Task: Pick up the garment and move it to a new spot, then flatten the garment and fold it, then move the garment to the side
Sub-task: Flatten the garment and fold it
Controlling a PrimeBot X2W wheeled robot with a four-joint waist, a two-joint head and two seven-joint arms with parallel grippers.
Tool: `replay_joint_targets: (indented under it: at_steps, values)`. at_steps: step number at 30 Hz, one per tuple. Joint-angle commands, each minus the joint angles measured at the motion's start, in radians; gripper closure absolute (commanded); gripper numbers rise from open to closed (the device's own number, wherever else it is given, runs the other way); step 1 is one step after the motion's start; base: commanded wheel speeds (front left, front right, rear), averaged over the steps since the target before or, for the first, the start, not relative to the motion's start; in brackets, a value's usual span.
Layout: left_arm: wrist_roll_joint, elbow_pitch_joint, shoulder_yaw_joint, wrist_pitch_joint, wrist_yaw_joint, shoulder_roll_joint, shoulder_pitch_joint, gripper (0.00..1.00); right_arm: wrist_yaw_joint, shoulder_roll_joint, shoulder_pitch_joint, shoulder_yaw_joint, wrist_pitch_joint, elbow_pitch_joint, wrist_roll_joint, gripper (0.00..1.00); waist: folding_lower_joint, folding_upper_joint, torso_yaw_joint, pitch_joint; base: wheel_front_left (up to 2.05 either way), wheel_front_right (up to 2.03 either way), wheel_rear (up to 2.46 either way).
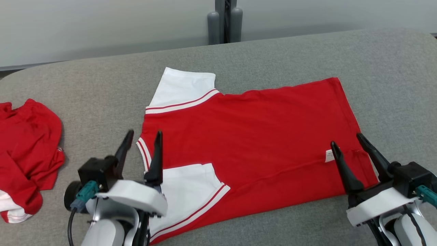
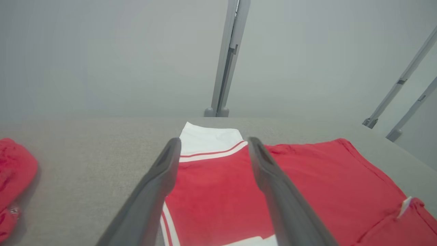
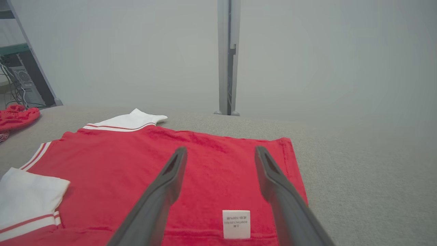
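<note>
Head view shows the garment (image 1: 252, 136) half-folded on the bench (image 1: 102, 85), with left claw (image 1: 144, 133) and right claw (image 1: 346, 139) open over its near edge, so the next grips should probably take both ends evenly.

Grey fabric-covered table (image 1: 273, 51), rounded far corners; crumpled red cloth (image 1: 27, 143) on its left part, white striped trim at near end; grey upright post (image 1: 225, 20) with two rounded feet just behind far edge, middle; pale grey wall (image 1: 102, 27) beyond; two slanted grey struts (image 2: 399, 82) at right; dark rack with cables (image 3: 17, 78) past cloth.
</note>
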Motion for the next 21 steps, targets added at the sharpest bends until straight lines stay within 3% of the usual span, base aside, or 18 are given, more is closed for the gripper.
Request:
replay_joint_targets:
  at_steps: [1, 8, 21]
  values:
    - [0.008, 0.018, 0.006, -0.030, 0.002, -0.006, -0.037, 0.00, 0.000, 0.009, -0.017, -0.004, -0.010, -0.015, -0.009, 0.00, 0.0000, 0.0000, -0.009, 0.011, 0.00, 0.00, 0.00]
    - [0.023, 0.177, 0.013, -0.105, -0.020, -0.011, -0.191, 0.00, 0.000, 0.049, -0.018, -0.004, -0.010, -0.044, -0.039, 0.00, 0.0000, 0.0000, -0.029, 0.051, 0.00, 0.00, 0.00]
    - [0.001, 0.590, 0.028, 0.016, -0.114, 0.053, -0.614, 0.00, 0.000, 0.064, -0.095, 0.020, -0.010, -0.074, -0.029, 0.00, 0.0000, 0.0000, -0.092, 0.213, 0.00, 0.00, 0.00]
